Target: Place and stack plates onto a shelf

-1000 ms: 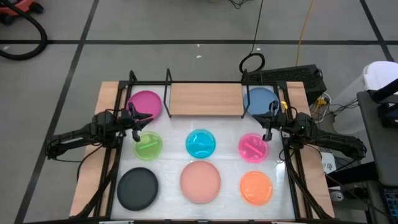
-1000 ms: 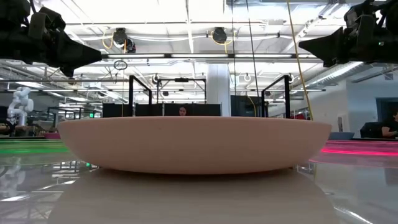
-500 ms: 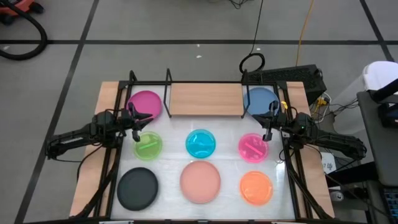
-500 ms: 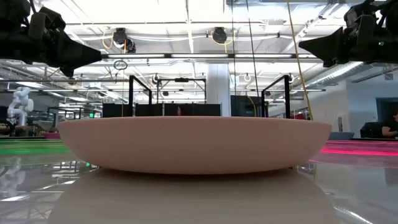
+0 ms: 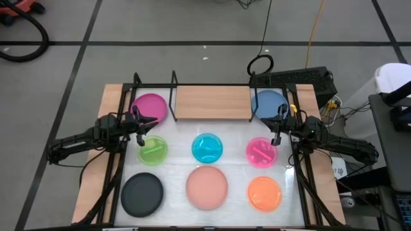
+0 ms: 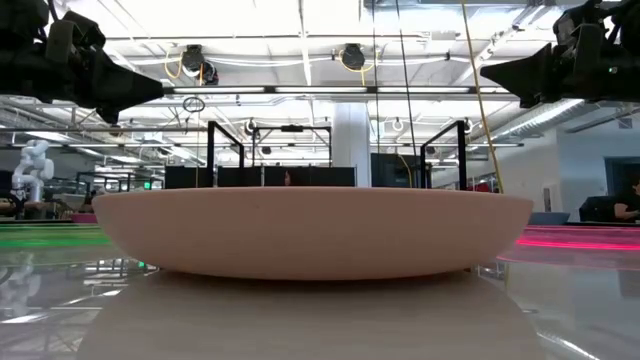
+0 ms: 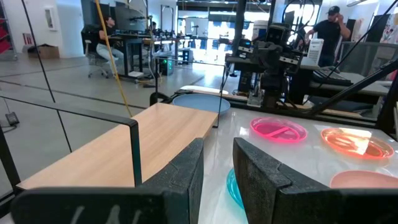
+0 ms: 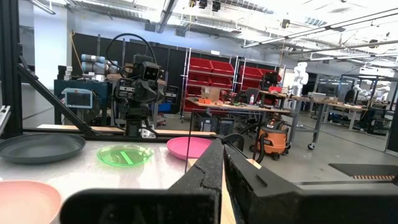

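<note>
The light-wood shelf (image 5: 212, 102) stands at the table's far edge between thin black uprights. The magenta plate (image 5: 150, 106) lies flat left of it and the blue plate (image 5: 268, 102) right of it. Green (image 5: 153, 151), cyan (image 5: 207, 148) and pink (image 5: 262, 152) plates lie in the middle row. Black (image 5: 142, 194), salmon (image 5: 207, 187) and orange (image 5: 264, 194) plates lie in the near row. My left gripper (image 7: 217, 171) hovers between the magenta and green plates, slightly open. My right gripper (image 8: 222, 165) hovers between the blue and pink plates, shut.
Wooden side boards and black frame rails (image 5: 114, 173) run along the table's left and right edges under both arms. The salmon plate (image 6: 315, 232) fills the low view. Cables and a dark box (image 5: 302, 80) lie beyond the far right corner. People sit and stand in the room behind.
</note>
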{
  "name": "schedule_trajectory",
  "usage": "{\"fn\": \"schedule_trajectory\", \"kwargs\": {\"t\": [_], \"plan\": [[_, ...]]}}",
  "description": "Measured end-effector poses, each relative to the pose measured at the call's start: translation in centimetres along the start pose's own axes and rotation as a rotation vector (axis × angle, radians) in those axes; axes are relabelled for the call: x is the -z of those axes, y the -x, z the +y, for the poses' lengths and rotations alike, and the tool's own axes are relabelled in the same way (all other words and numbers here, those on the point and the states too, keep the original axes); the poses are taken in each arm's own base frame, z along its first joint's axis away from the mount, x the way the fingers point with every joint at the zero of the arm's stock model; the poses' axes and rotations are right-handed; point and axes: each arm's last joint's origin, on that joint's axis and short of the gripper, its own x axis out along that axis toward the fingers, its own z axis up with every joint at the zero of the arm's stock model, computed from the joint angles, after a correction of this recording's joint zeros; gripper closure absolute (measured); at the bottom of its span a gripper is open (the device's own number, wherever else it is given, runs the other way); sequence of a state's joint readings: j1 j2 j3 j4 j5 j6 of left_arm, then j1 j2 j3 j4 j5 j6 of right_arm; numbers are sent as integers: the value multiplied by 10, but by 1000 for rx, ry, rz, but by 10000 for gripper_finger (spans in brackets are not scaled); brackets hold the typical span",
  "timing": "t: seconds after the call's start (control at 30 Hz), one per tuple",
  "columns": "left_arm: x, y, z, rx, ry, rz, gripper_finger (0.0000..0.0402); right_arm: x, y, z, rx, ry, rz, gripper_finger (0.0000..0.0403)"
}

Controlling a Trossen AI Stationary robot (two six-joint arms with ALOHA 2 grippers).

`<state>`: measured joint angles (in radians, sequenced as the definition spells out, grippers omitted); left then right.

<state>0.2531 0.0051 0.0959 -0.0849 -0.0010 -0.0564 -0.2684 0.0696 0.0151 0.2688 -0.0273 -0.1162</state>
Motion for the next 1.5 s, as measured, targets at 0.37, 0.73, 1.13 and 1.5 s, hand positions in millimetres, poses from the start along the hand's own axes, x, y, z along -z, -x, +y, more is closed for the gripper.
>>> {"fn": "schedule_trajectory", "kwargs": {"t": [0.37, 0.73, 1.13, 1.5], "plan": [[0, 0, 0, 0, 0, 0, 309, 0, 0, 0, 0, 0, 0, 403], [0, 0, 0, 0, 0, 0, 309, 0, 0, 0, 0, 0, 0, 403], [0, 0, 0, 0, 0, 0, 309, 0, 0, 0, 0, 0, -1, 403], [0, 0, 0, 0, 0, 0, 309, -12, 1, -1, 14, 17, -128, 403]]}}
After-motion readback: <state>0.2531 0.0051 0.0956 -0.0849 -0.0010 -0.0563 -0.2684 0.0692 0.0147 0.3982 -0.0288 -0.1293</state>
